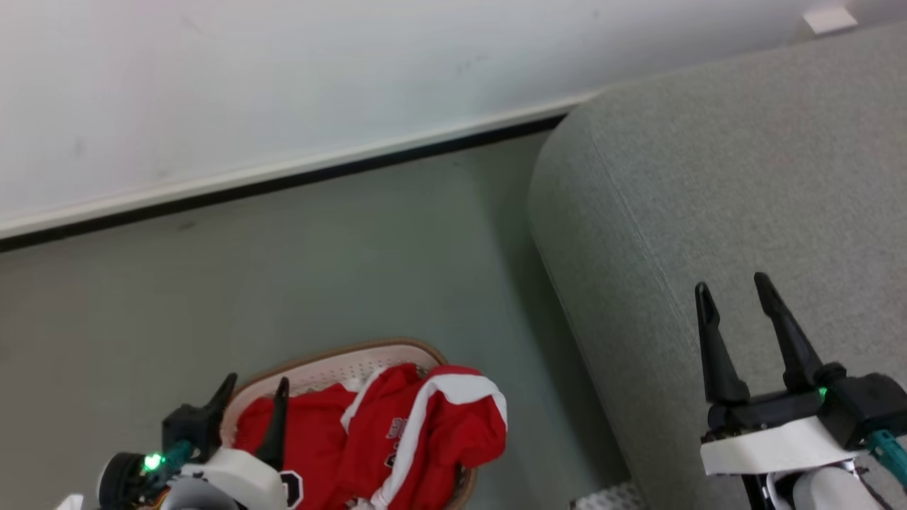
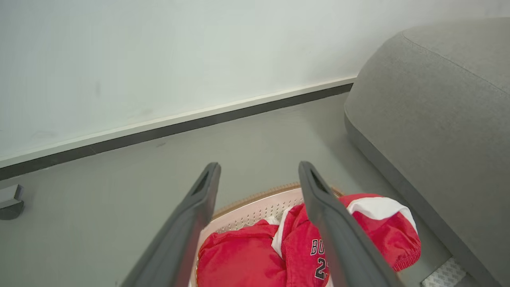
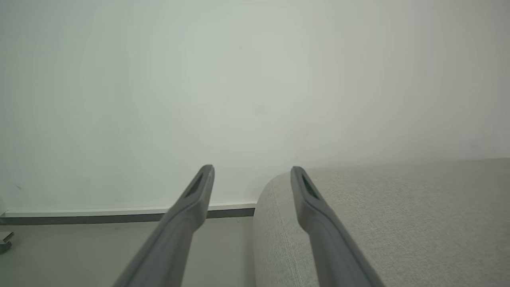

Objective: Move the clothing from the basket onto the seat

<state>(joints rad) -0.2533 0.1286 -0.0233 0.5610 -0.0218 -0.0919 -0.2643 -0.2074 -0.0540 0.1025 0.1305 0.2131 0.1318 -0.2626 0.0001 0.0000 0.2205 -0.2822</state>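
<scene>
Red clothing [image 1: 397, 439] with white trim and black lettering fills the cream basket [image 1: 333, 365] on the floor at the bottom of the head view; one sleeve hangs over the basket's right rim. My left gripper [image 1: 256, 386] hovers open above the basket's left side, nothing between its fingers. Along those fingers the left wrist view shows the clothing [image 2: 247, 259], the basket [image 2: 255, 209] and the left gripper [image 2: 259, 167]. The grey seat [image 1: 744, 191] is at the right. My right gripper [image 1: 733, 283] is open over its edge, holding nothing, also seen as the right gripper [image 3: 252, 169] with the seat [image 3: 398, 223] beyond.
A white wall with a dark skirting strip [image 1: 283, 180] runs behind the grey floor [image 1: 319, 269]. A small grey object [image 2: 10, 201] lies on the floor by the wall at the left. A patterned mat corner [image 1: 602, 499] lies at the seat's foot.
</scene>
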